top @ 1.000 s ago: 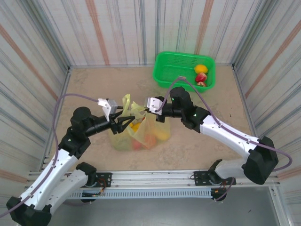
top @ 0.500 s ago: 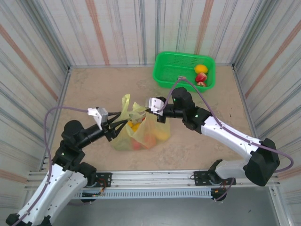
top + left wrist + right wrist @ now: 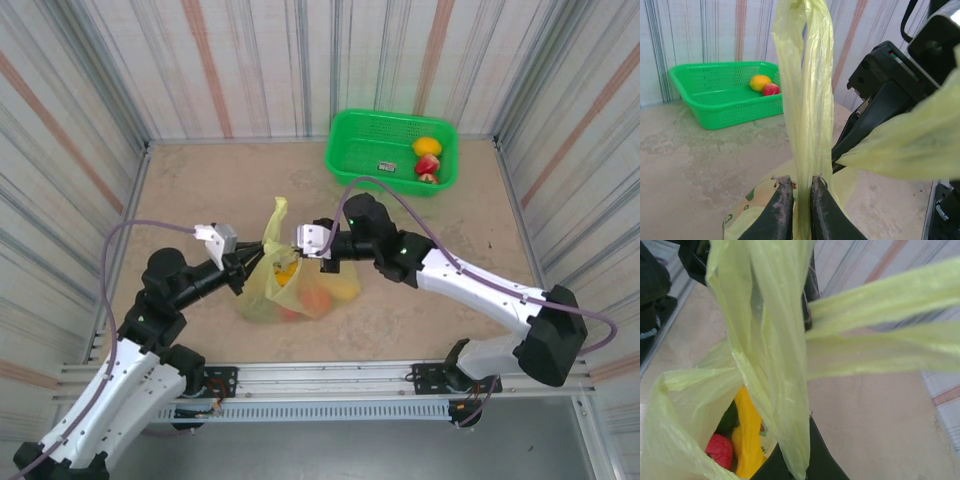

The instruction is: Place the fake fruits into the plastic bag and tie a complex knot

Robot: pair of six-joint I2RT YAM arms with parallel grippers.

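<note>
The left gripper (image 3: pixel 801 189), open a moment ago, now pinches one handle of the plastic bag (image 3: pixel 805 100) (the right gripper (image 3: pixel 795 460) clamps the other), seemingly ready for knotting.

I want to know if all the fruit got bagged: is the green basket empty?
No, a yellow fruit and a red fruit lie in the far right corner of the green basket.

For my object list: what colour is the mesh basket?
The basket is bright green, clearest from the top camera.
</note>
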